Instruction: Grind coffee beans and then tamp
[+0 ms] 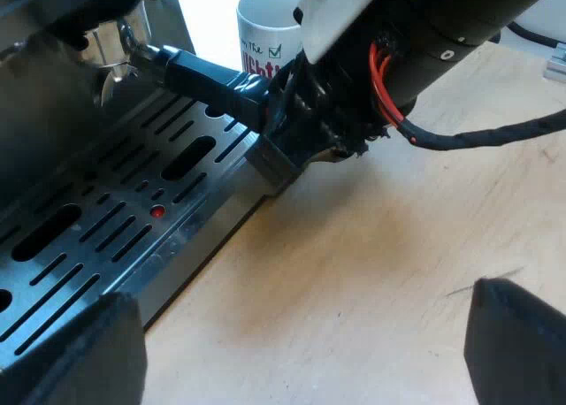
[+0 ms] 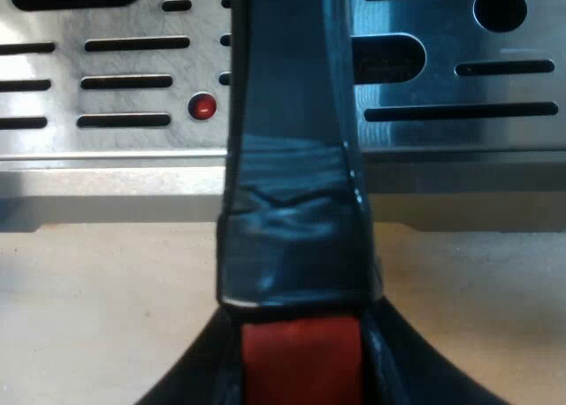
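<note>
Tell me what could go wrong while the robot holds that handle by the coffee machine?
The right gripper pinches the handle out near its red end, so the metal holder at the machine's front might twist or slip when turned. If it slips, it could bang down on the slotted drip tray. The mug stands close behind that arm, so a wide swing might knock it.

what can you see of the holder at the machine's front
The holder has a shiny metal head tucked under the machine's front, above the slotted tray. Its dark handle, wrapped in glossy black tape, juts out over the tray and ends in red. The right hand is shut on that end; whether it is locked in I cannot tell.
</note>
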